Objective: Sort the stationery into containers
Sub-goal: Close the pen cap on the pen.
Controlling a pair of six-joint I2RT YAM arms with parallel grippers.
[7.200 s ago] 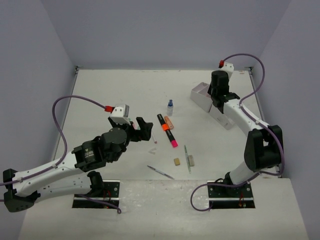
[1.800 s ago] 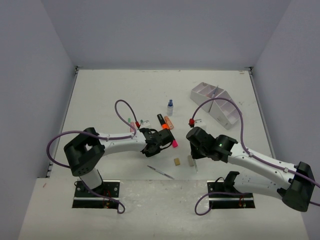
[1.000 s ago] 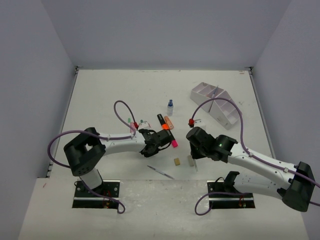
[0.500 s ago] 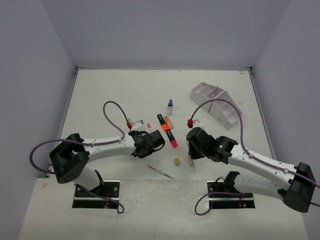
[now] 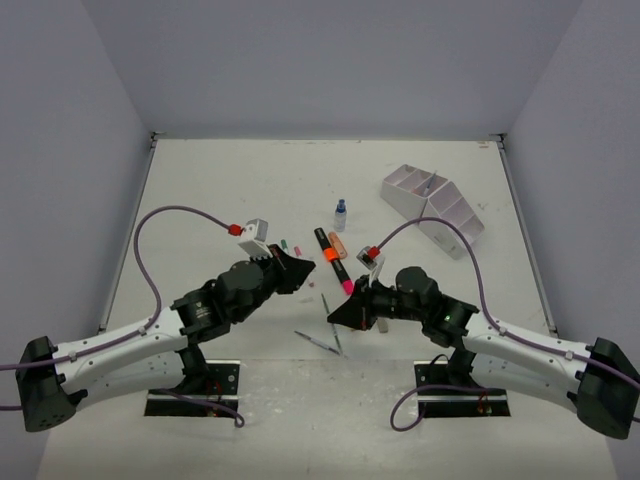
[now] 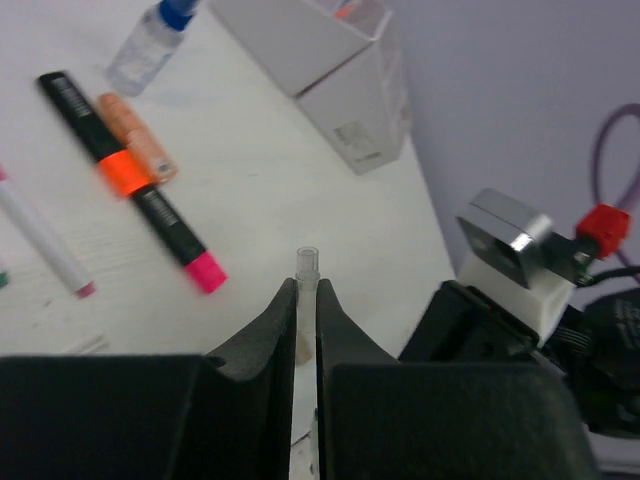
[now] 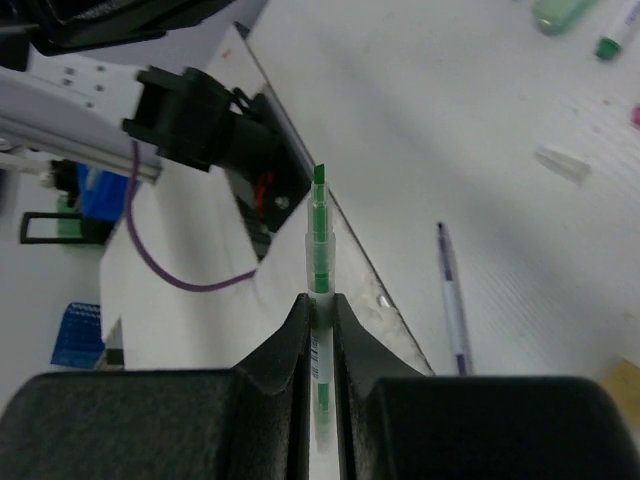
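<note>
My left gripper (image 6: 306, 292) is shut on a small clear cap (image 6: 307, 262) and hangs above the table left of centre (image 5: 298, 272). My right gripper (image 7: 319, 300) is shut on a green pen with a clear barrel (image 7: 319, 245), whose tip points at the table's near edge; in the top view this gripper (image 5: 338, 312) sits just right of the left one. On the table lie a black marker with an orange band and pink end (image 5: 333, 263), a peach highlighter (image 5: 338, 243), a blue-capped bottle (image 5: 340, 214) and a thin pen (image 5: 318, 343). The white containers (image 5: 432, 205) stand at the far right.
A pink-tipped pen (image 5: 297, 249) and green items (image 5: 284, 243) lie left of the marker. Another clear cap (image 7: 562, 165) rests on the table. A tan eraser (image 7: 625, 375) shows at the right wrist view's edge. Purple cables loop off both arms.
The left arm has drawn back and risen with the clear cap between its jaws. The right gripper has swung left toward the table's middle, carrying the green pen.
</note>
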